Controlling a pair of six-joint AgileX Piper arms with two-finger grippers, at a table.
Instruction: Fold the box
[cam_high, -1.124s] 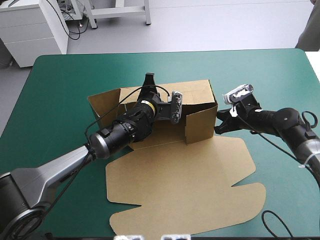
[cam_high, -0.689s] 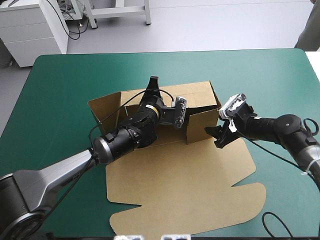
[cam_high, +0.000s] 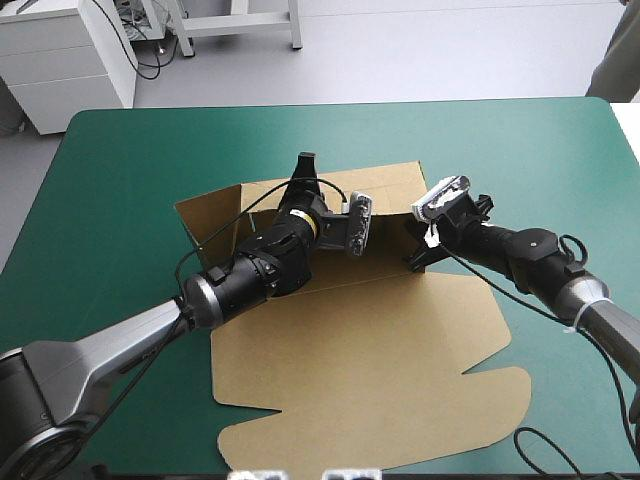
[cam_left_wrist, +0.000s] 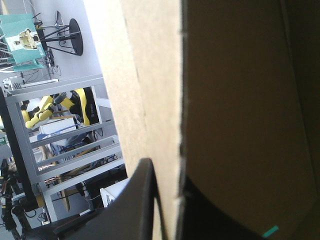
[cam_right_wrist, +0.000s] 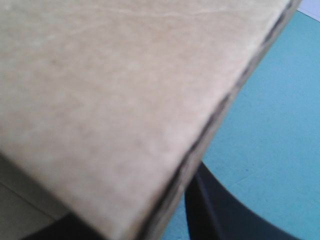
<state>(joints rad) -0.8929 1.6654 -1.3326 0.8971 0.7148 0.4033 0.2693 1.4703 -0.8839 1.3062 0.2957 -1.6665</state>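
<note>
At the centre of the teal-green table cover (cam_high: 120, 180) lies the brown cut-board box (cam_high: 380, 340), its far walls raised and its broad lid sheet flat toward the near edge. I judge wall-raising to be the step in hand. My left gripper (cam_high: 304, 168) pinches the far wall, jaws all but closed on board. My right gripper (cam_high: 413, 257) likewise clamps the right side wall's edge. Next move, in my judgement: fold that wall inward and tuck it, without creasing.

The box (cam_high: 395, 190) walls block the middle; teal-green cover (cam_high: 130, 200) lies free.
</note>
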